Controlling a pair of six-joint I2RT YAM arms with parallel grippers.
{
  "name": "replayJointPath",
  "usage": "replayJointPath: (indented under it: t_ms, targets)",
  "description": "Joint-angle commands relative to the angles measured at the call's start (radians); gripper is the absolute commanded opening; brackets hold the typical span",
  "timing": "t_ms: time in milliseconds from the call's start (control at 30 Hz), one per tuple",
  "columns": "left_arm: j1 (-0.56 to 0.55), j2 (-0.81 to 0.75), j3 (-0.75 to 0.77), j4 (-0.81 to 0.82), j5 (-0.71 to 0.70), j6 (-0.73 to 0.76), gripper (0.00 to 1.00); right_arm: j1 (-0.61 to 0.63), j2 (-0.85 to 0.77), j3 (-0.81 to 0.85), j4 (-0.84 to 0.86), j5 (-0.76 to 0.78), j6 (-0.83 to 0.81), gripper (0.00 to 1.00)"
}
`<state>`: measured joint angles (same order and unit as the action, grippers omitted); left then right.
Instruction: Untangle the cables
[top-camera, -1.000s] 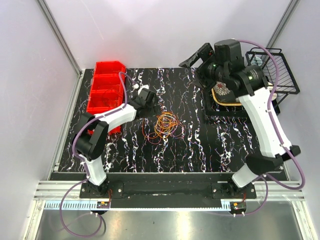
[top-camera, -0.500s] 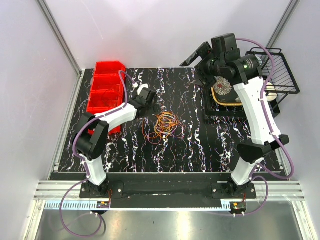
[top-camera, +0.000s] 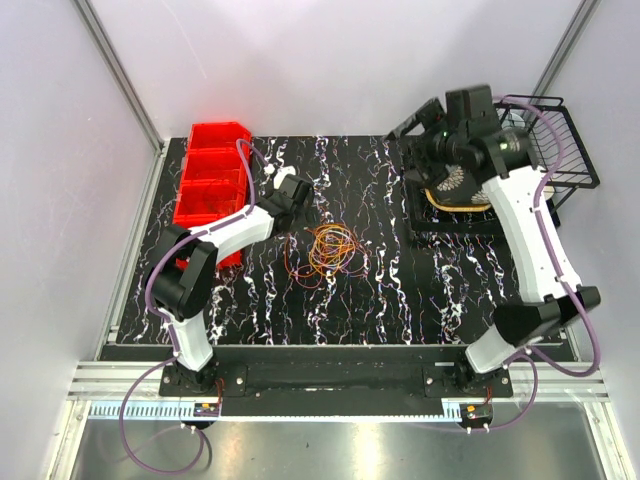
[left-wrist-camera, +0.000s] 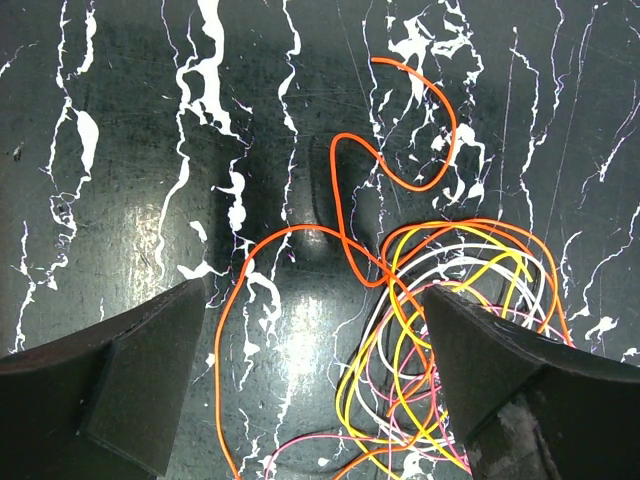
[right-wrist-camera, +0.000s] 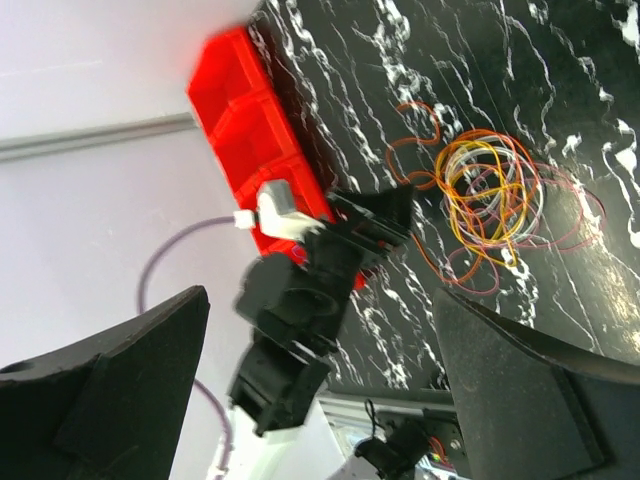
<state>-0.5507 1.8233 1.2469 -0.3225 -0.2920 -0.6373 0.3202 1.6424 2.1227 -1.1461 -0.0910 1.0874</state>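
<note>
**Left arm lines up on the stray orange loop**

Beside the red bins (top-camera: 212, 185), our left fingers (top-camera: 299, 205) hang wide apart with nothing in them, just short of the cables (top-camera: 332, 250) heaped mid-tabletop (top-camera: 400, 300). We'd go for the orange loop (left-wrist-camera: 455, 125) straying from the heap's edge, pinch that one wire only, and draw it away slowly. Far right, our right fingers (top-camera: 418, 120) are spread fully, empty and raised well apart. We'd want them down pinning the heap.
</note>
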Motion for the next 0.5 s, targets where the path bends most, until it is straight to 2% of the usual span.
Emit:
replayJointPath:
  t_ms: [0, 33, 333, 467]
  targets:
    - [0.001, -0.024, 0.037, 0.013, -0.022, -0.007, 0.93, 0.003, -0.116, -0.275, 0.291, -0.090, 0.002, 0.99]
    - [0.001, -0.021, 0.042, 0.013, -0.022, -0.007, 0.93, 0.003, -0.128, -0.347, 0.348, -0.093, -0.006, 1.00]
    - [0.000, 0.036, 0.069, 0.019, -0.016, -0.018, 0.91, 0.003, -0.036, -0.605, 0.629, -0.162, -0.165, 1.00]
    - [0.000, 0.080, 0.089, 0.030, -0.015, -0.028, 0.81, -0.001, -0.033, -0.719, 0.776, -0.158, -0.233, 1.00]
